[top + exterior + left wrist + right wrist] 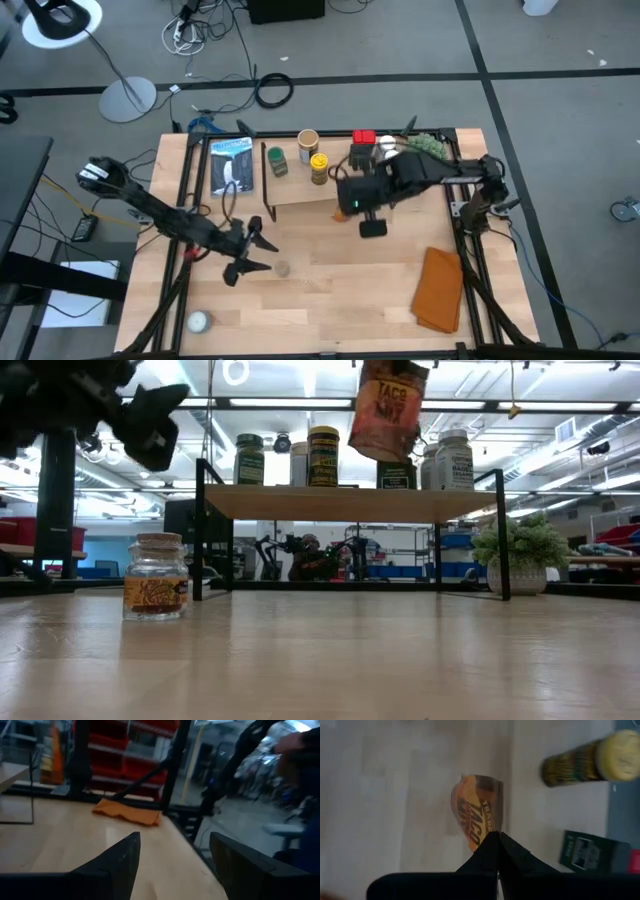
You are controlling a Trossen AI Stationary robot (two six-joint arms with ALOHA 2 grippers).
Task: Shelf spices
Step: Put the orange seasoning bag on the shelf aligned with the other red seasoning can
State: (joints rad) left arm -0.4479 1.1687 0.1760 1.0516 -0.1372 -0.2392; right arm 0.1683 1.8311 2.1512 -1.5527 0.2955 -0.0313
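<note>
The shelf [340, 502], a pale plank on black legs, stands at the far middle of the table and carries several spices, among them a green-lidded jar [277, 160] and a yellow-lidded one [585, 760]. My right gripper [497, 845] is shut on an orange taco-mix packet [390, 410], which hangs over the shelf's near edge. A glass spice jar with a cork lid [156, 578] stands on its base on the tabletop. My left gripper [250, 255] hovers just to the left of that jar, level and open, with nothing between its fingers [120, 860]. My right gripper pinches the packet's upper edge [487, 832] between its two shut fingers. They come from above, pointing steeply down. The packet hangs below them, slightly tilted, clear of the shelf plank and of the jars on it.
An orange-brown cloth [440, 290] lies near the right front. A green plant [520, 550] stands by the shelf's right end and a blue-white package [232, 165] to its left. A small white jar [198, 321] sits at the front left. Bare tabletop lies in the front middle.
</note>
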